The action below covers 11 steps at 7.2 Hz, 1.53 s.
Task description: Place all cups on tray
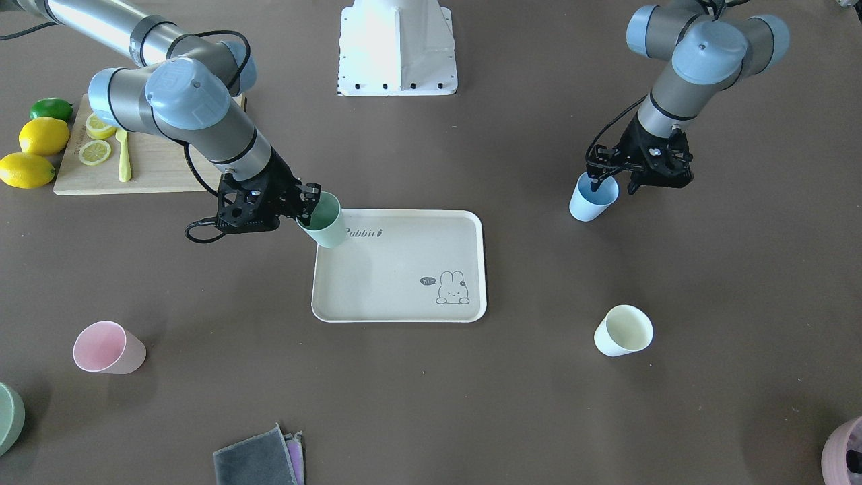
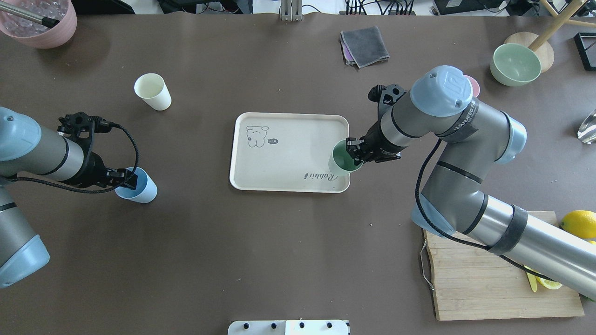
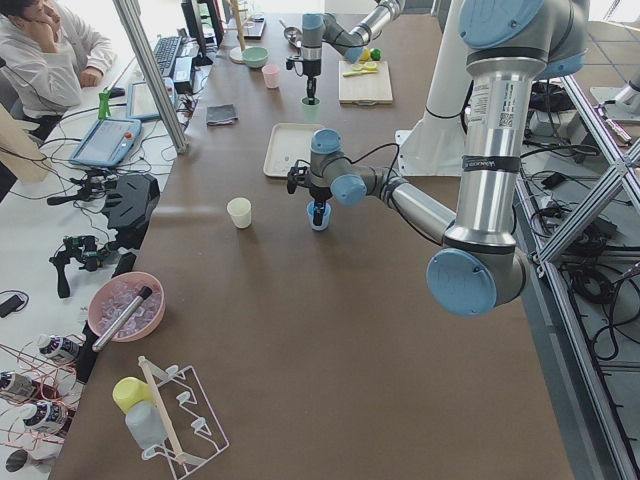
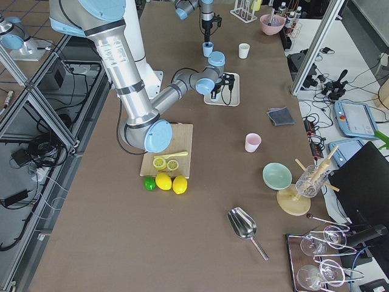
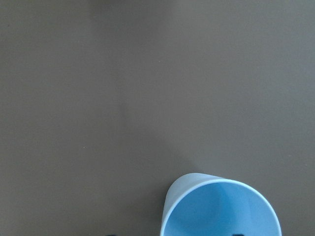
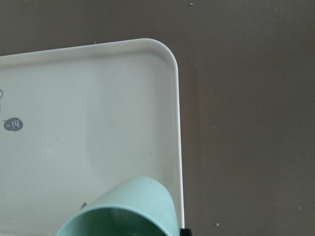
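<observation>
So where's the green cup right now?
In the overhead view the green cup is right of centre, held in the right tool at the right edge of the tray, by the corner with the Rabbit lettering.

Setting: long table (image 3: 300, 380), matte brown cover.
Grey tiled floor (image 4: 36, 243) is seen alongside; an aluminium frame post (image 3: 150, 70) is set at the table's edge; lighting is even.
</observation>
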Available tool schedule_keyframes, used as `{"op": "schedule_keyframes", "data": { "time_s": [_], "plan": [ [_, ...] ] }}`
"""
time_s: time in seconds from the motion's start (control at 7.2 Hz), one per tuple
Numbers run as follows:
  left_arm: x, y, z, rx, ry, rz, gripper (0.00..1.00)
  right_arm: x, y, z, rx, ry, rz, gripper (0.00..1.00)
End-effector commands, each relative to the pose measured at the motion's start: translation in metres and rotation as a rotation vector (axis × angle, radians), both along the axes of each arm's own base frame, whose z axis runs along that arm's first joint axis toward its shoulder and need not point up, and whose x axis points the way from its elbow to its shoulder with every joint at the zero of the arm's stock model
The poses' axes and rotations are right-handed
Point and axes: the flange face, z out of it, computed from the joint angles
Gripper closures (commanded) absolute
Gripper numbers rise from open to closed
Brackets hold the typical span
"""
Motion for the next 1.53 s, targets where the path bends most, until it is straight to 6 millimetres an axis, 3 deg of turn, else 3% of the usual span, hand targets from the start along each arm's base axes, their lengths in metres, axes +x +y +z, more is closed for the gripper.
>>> {"op": "schedule_keyframes", "data": {
  "time_s": [0.0, 0.14, 0.28, 0.42, 0.56, 0.69, 0.97, 1.11, 1.25, 1.39],
  "plan": [
    [0.003, -0.001, -0.004, 0.004, 0.01, 0.002, 1.0, -0.026, 0.002, -0.006, -0.018, 0.01, -0.004, 1.0],
    [0.013, -0.009, -0.035, 0.028, 0.055, -0.002, 1.0, -0.029, 0.005, -0.007, -0.015, 0.006, -0.01, 1.0],
    [0.027, -0.022, -0.077, 0.046, 0.085, -0.008, 1.0, -0.027, 0.005, -0.011, -0.022, -0.003, 0.0, 0.22],
    [0.049, -0.039, -0.123, 0.028, 0.108, -0.035, 1.0, -0.021, 0.0, -0.012, -0.011, 0.005, 0.036, 0.0],
    [0.081, -0.056, -0.167, -0.019, 0.119, -0.064, 1.0, 0.003, -0.018, -0.008, -0.014, 0.003, 0.053, 0.0],
    [0.109, -0.066, -0.19, -0.018, 0.124, -0.056, 1.0, 0.035, -0.034, 0.006, -0.031, -0.003, 0.047, 0.0],
    [0.161, -0.069, -0.21, -0.001, 0.098, -0.067, 1.0, 0.122, -0.08, 0.066, 0.07, 0.05, 0.013, 0.0],
    [0.182, -0.062, -0.208, 0.017, 0.077, -0.07, 1.0, 0.159, -0.103, 0.104, 0.1, 0.089, -0.007, 0.0],
    [0.188, -0.059, -0.208, 0.024, 0.07, -0.068, 0.31, 0.19, -0.128, 0.144, 0.111, 0.119, -0.035, 0.0],
    [0.194, -0.056, -0.21, 0.044, 0.057, -0.109, 0.02, 0.218, -0.147, 0.175, 0.138, 0.144, -0.067, 0.0]
  ]
}}
